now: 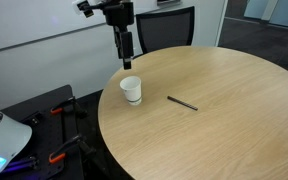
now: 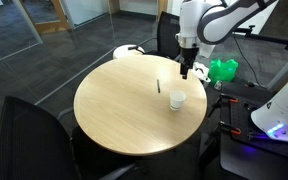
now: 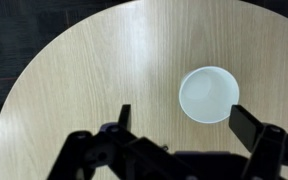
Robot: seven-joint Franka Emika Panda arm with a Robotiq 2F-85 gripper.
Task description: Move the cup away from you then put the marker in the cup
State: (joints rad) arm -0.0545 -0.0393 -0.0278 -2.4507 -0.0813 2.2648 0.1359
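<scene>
The small white cup stands upright on the round wooden table in both exterior views. In the wrist view the cup is seen from above, empty. The thin dark marker lies flat on the table beside the cup, also in an exterior view; only its tip shows in the wrist view. My gripper hangs open above the table edge near the cup, holding nothing. In the wrist view the gripper has its fingers spread, the cup just beyond them, nearer the right finger.
The round wooden table has office chairs around it. A white helmet-like object sits at the table's far rim. A green object and equipment with cables stand beside the robot base.
</scene>
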